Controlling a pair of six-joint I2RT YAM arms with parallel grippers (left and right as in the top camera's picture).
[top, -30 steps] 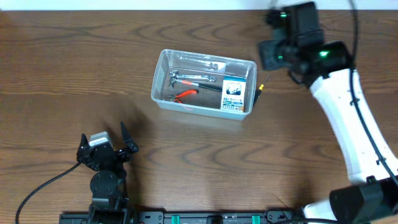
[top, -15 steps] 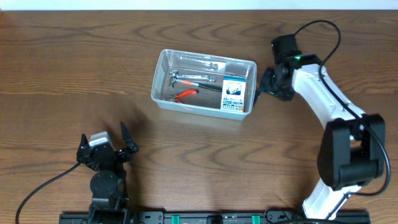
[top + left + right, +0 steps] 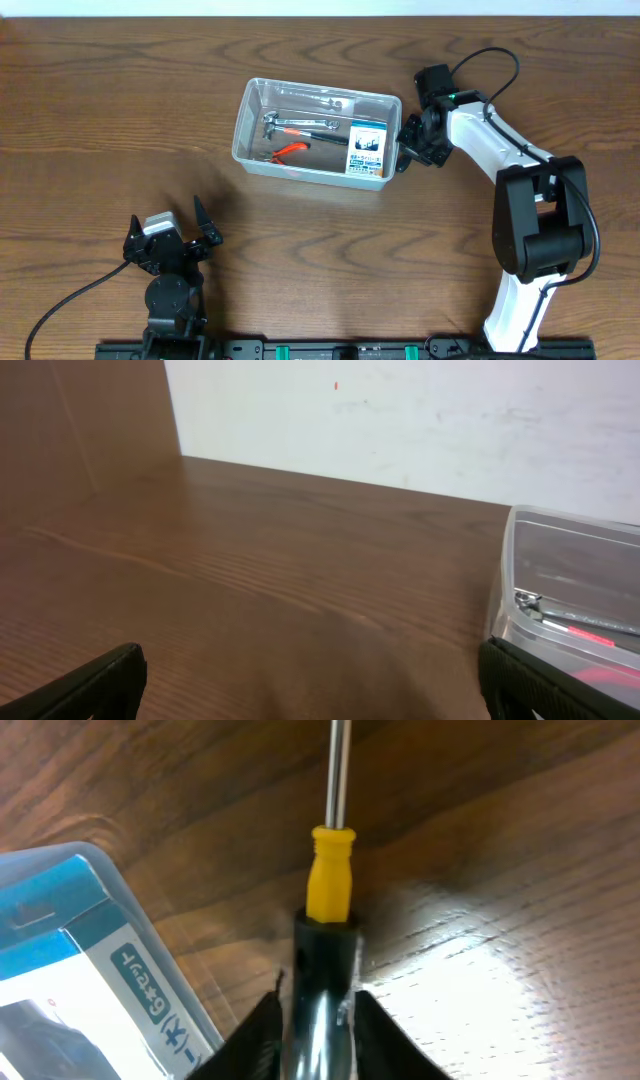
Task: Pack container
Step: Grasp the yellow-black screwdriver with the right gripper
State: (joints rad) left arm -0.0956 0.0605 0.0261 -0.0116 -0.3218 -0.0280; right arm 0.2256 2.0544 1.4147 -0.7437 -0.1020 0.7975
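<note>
"Plastic, is it?"

"Clear plastic rectangular container (image 3: 300,172), with rounded corners and a thick rim, on the brown wooden table (image 3: 100,100), up the middle. Metal tools, red-handled pliers (image 3: 290,151) and a blue-and-white printed box (image 3: 367,150) lie inside."

"And the grippers?"

"Right gripper (image 3: 408,152) is just beside its right end wall, pinching a yellow-and-black-handled screwdriver (image 3: 331,870) outside the container. Whether they touch, I cannot tell. Left gripper (image 3: 168,228) rests well apart, near the front edge, with its fingers spread wide."
</note>
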